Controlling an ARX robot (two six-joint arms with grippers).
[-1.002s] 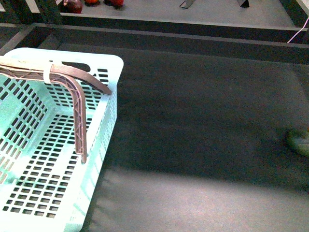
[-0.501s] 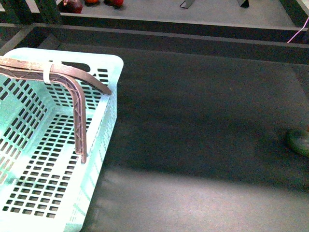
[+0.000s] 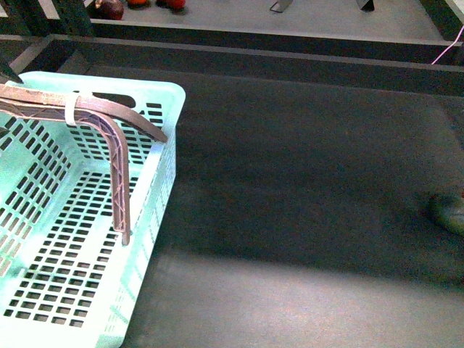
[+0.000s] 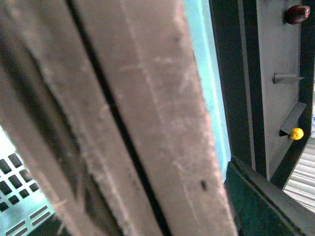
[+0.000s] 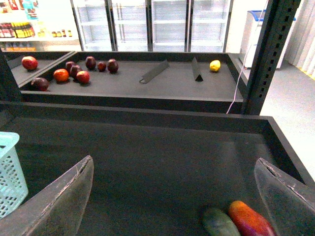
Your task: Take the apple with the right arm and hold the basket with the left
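Observation:
The mint-turquoise basket (image 3: 87, 290) stands at the left of the dark shelf, with its brown ribbed handle (image 3: 116, 167) raised. The left wrist view is filled by that handle (image 4: 147, 123), with the basket's rim (image 4: 204, 73) behind it. My left gripper is open around the handle; only a dark bit of it (image 3: 6, 72) shows at the front view's left edge. My right gripper (image 5: 172, 206) is open and empty above the shelf. The red-orange fruit (image 5: 248, 219) lies just inside its right finger (image 5: 285, 196), touching a dull green lump (image 5: 219, 223). This fruit is out of the front view.
The green lump (image 3: 451, 212) lies at the shelf's right edge. A raised lip (image 5: 147, 118) separates this shelf from a back shelf holding several dark red fruits (image 5: 83, 73), a yellow fruit (image 5: 215, 65) and metal dividers (image 5: 154, 72). A dark post (image 5: 268, 54) stands right.
A dark bit of my left gripper has come into view at the front view's left edge by the handle. The basket and green lump have not moved.

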